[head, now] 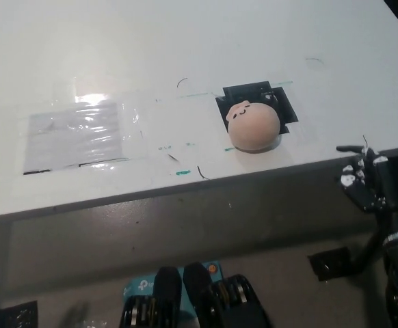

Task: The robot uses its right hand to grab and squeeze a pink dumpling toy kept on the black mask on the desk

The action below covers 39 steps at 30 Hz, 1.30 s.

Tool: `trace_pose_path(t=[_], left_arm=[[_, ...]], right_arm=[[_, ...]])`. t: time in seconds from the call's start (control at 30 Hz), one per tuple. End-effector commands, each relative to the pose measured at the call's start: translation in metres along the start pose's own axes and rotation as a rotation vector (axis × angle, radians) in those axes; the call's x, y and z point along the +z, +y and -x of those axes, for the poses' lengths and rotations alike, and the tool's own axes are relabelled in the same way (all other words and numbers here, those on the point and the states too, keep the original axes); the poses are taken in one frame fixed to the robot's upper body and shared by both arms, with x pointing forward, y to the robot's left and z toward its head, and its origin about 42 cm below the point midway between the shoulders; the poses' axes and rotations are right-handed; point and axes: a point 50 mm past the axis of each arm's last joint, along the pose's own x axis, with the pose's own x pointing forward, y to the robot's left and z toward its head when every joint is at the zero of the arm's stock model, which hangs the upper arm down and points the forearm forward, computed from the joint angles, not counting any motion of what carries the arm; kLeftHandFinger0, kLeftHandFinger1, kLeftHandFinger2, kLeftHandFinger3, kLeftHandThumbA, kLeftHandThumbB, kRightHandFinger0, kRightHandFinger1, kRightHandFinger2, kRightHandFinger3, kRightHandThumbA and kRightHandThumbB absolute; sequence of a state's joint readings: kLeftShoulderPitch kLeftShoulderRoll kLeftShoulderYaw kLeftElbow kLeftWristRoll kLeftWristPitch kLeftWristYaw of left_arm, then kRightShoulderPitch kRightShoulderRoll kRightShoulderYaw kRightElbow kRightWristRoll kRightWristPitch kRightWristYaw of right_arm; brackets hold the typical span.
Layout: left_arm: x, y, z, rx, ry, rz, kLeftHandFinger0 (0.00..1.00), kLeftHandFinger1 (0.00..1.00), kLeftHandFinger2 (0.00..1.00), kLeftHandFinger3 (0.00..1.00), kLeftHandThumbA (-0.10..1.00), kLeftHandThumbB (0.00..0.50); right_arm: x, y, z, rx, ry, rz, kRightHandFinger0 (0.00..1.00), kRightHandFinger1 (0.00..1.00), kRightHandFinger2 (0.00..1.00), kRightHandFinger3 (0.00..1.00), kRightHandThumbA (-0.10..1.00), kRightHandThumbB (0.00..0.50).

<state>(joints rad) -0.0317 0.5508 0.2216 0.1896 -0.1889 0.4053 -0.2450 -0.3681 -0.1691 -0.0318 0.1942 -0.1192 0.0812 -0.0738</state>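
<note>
A round pink dumpling toy (253, 125) with a small drawn face sits on a black square mask (289, 107) taped to the white desk (185, 48). My black right hand (363, 179) hovers at the desk's front edge, to the lower right of the toy and clear of it, fingers apart and holding nothing. My left hand is out of view apart from dark fingertips at the far lower left edge.
A clear plastic sheet (76, 139) is taped to the desk at the left. Pen marks and bits of green tape (182, 172) dot the desk near its front edge (117, 198). Below the desk lies grey floor.
</note>
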Motion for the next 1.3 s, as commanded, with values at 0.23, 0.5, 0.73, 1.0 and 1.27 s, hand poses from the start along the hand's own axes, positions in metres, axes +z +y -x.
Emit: trace_pose_path(t=[0.23,0.5,0.73,1.0,1.27], left_arm=[[0.014,0.007,0.002,-0.012,-0.026,-0.017,0.61,0.72,0.81,0.89,1.0,0.144],[0.018,0.008,0.001,0.007,-0.019,-0.022,0.57,0.68,0.78,0.87,1.0,0.117],[0.017,0.008,0.002,-0.003,-0.017,-0.014,0.65,0.73,0.82,0.91,1.0,0.117],[0.02,0.01,0.0,-0.003,-0.019,0.001,0.66,0.72,0.8,0.89,1.0,0.126],[0.023,0.013,-0.001,-0.016,-0.017,-0.018,0.65,0.73,0.83,0.92,1.0,0.131]], right_arm=[[0.103,0.021,-0.054,0.055,-0.267,0.017,0.08,0.14,0.32,0.66,-0.1,0.112],[0.128,0.035,-0.074,0.4,-0.161,0.297,0.92,0.99,1.0,1.0,0.18,0.209],[0.135,0.047,-0.086,0.43,-0.135,0.462,1.0,1.0,1.0,1.0,0.51,0.414],[0.131,0.066,-0.099,0.39,-0.135,0.485,1.0,1.0,1.0,1.0,0.49,0.467],[0.118,0.086,-0.122,0.331,-0.122,0.516,1.0,1.0,1.0,1.0,0.53,0.487]])
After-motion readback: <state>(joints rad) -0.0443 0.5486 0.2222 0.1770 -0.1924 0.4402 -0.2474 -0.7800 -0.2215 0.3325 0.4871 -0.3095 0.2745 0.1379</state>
